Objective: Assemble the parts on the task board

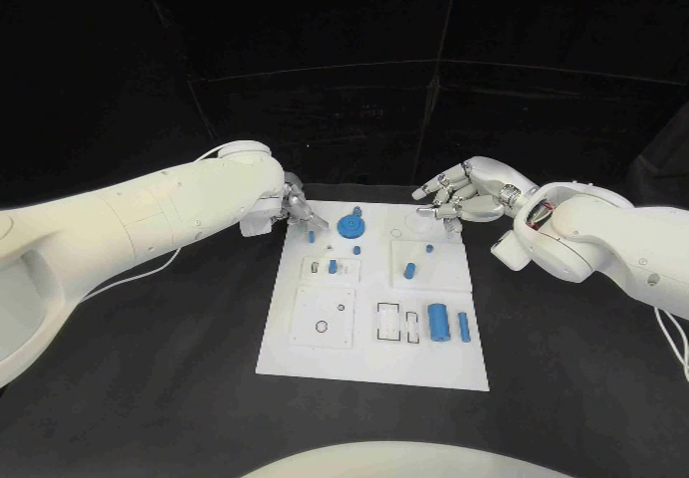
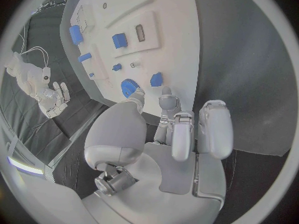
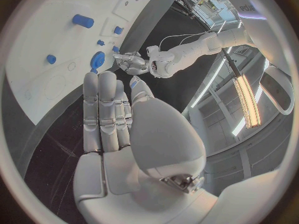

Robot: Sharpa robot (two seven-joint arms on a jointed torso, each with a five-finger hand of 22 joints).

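Note:
The white task board (image 1: pixel 309 354) lies in the middle of the table. My left hand (image 1: pixel 295 212) hovers at its far left corner, fingers (image 2: pixel 167 102) spread, their tips just short of a small blue part (image 1: pixel 312 237) (image 2: pixel 156 78). A blue gear (image 1: pixel 351 227) (image 2: pixel 129 88) stands beside it, near the thumb. Nothing sits between the fingers. My right hand (image 1: pixel 467 194) hangs above the far right corner with straight, empty fingers (image 3: pixel 102 109). A thick blue cylinder (image 1: pixel 436 323) (image 3: pixel 82 20) and a thin blue pin (image 1: pixel 464 327) lie at the board's near right.
More small blue parts rest mid-board (image 1: pixel 409 269) (image 1: pixel 334 266). Black-outlined slots (image 1: pixel 390 321) mark the near half. A white cable (image 1: pixel 158 267) trails on the table under my left arm. Bare black table surrounds the board on the near side.

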